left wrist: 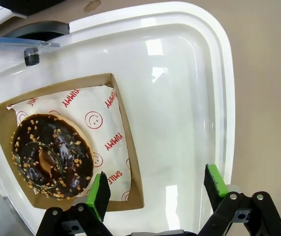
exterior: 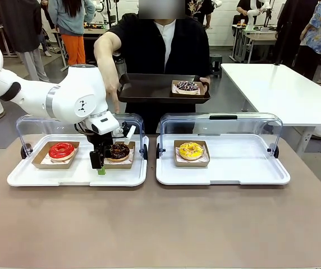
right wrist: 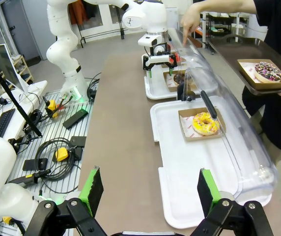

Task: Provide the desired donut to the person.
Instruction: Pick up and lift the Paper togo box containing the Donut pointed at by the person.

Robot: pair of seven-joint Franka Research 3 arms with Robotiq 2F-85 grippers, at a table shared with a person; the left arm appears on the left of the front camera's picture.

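A brown tabletop (exterior: pixel 160 224) carries two white trays side by side toward its far edge. The left tray (exterior: pixel 48 175) and the right tray (exterior: pixel 233 168) each have a clear cover (exterior: pixel 222 126) swung back along the far side. Behind that edge stands the person (exterior: pixel 166 45), holding a dark serving tray (exterior: pixel 149 89) with one hand (exterior: pixel 205 84). A sprinkled donut (exterior: pixel 187 86) in a box rests on it. The person's other hand (exterior: pixel 113 103) points a finger down over the right end of the left tray.

The white left arm (exterior: pixel 65 95) reaches in above that tray. A red donut (exterior: pixel 62 150) sits boxed at its left end. The chocolate donut (exterior: pixel 117 151), with nut crumbs, sits in a cardboard box (left wrist: pixel 126 128) at the right end. A yellow donut (exterior: pixel 191 149) lies boxed near the left end of the right tray.

The left gripper (left wrist: pixel 156 174) hangs spread wide and empty. One green pad is at the box's corner just beside the chocolate donut, the other over bare tray. The right gripper (right wrist: pixel 150 171) hovers above the tabletop's right edge, wide apart and empty.
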